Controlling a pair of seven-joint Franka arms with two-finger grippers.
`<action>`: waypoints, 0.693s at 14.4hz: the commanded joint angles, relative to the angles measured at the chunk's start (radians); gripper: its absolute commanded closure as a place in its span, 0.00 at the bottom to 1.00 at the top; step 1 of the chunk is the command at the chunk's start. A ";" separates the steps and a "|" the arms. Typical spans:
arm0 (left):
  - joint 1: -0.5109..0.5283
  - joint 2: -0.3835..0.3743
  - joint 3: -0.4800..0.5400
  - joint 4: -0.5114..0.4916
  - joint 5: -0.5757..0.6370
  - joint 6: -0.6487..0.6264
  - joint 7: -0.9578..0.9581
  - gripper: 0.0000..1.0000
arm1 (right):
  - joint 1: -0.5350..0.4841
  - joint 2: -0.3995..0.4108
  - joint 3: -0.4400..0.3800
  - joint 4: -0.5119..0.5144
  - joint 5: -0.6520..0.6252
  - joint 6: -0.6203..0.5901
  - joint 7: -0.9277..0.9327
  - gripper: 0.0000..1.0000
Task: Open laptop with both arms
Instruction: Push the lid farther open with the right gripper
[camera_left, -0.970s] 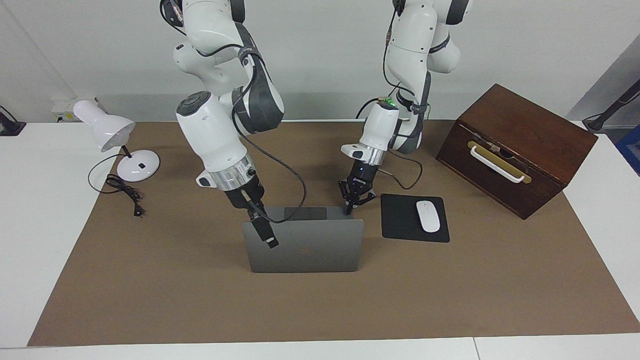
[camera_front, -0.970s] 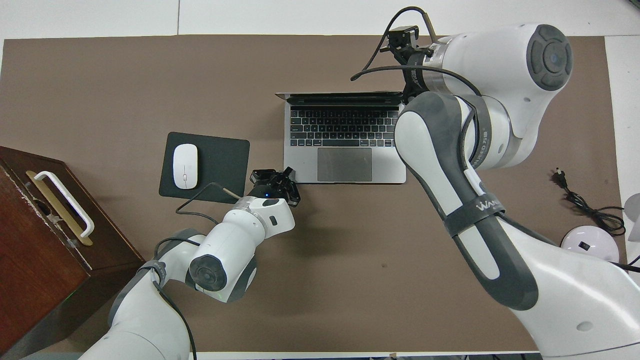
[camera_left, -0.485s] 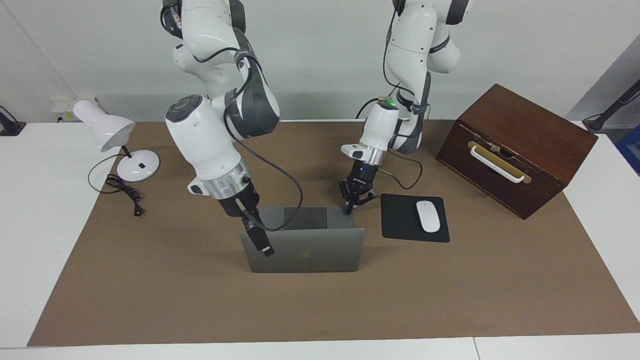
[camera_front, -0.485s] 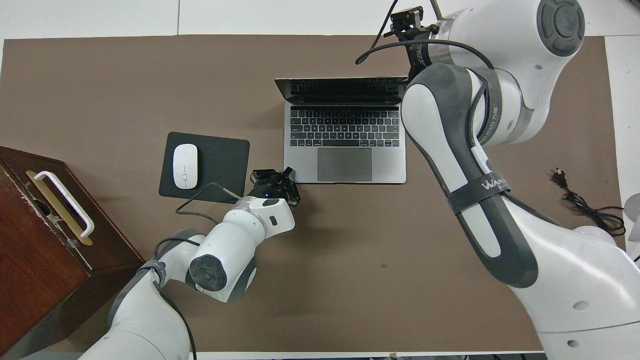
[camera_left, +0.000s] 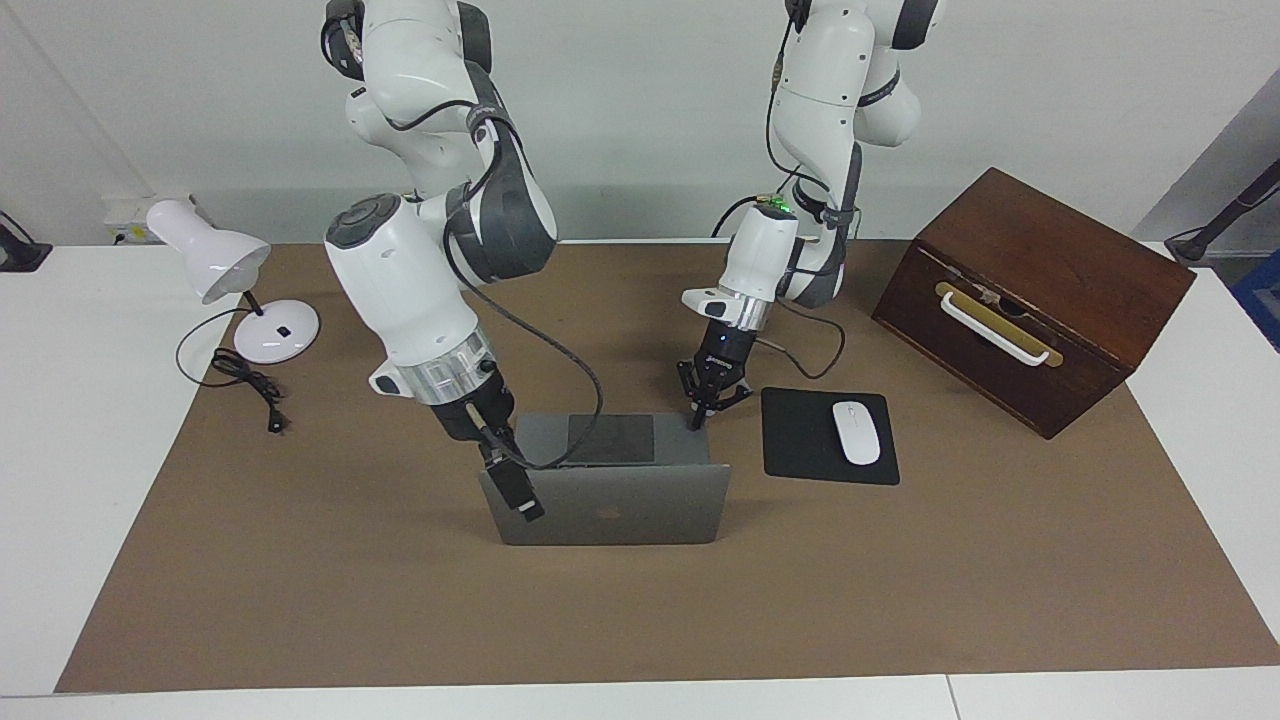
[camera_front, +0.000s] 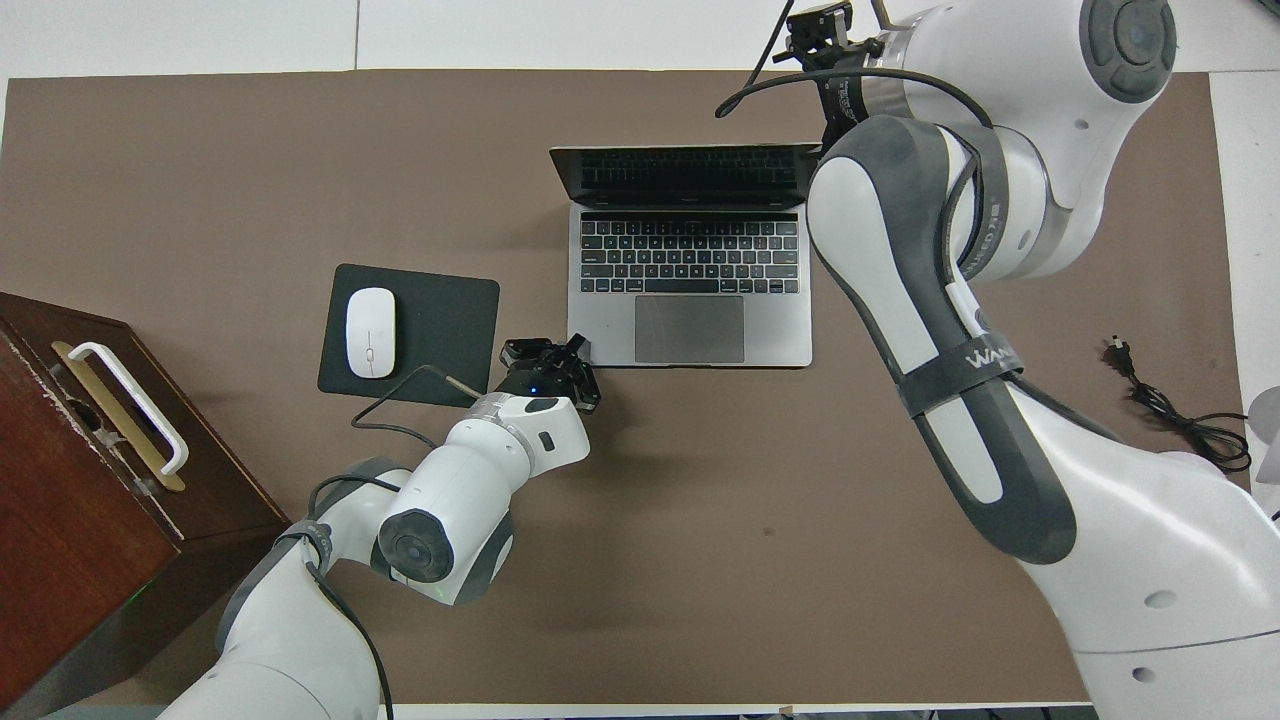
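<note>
Now, laptop (camera_left: 610, 490): it sits on the brown mat of the table (camera_left: 1100, 560), about midway between the two arms' ends; its lid stands past upright, tipped away from the robots, with the keyboard deck on the side nearer the robots.
Left end effector (camera_left: 700, 415): fingertips pressed together, pinching nothing visible; it is planted at the deck's corner nearest the robots, toward the left arm's end of the table, apparently pinning the base.
Right end effector (camera_left: 520, 495): it reaches over the top edge of the lid near the corner toward the right arm's end of the table; I cannot tell whether its fingers are spread or shut, nor whether they touch the lid.
Deciding relation: the hinge line runs along the laptop's long axis, from one arm's end of the table toward the other; the lid swings away from the robots; the right arm is the one at the lid.
Judgement: the opening looks nearly done; any further push would likely go outward and down.
Nearby: a mouse (camera_left: 856, 432) on a black mouse pad (camera_left: 800, 440) lies beside the laptop, clear of the lid's swing.
</note>
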 joint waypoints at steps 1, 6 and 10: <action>-0.020 0.061 0.002 0.024 -0.008 0.006 0.003 1.00 | -0.032 0.019 0.013 0.045 -0.016 -0.024 -0.042 0.02; -0.020 0.061 0.002 0.023 -0.008 0.006 0.003 1.00 | -0.052 -0.018 0.010 0.051 -0.017 -0.130 -0.073 0.02; -0.020 0.061 0.002 0.024 -0.010 0.006 0.003 1.00 | -0.053 -0.052 0.000 0.051 -0.013 -0.216 -0.105 0.02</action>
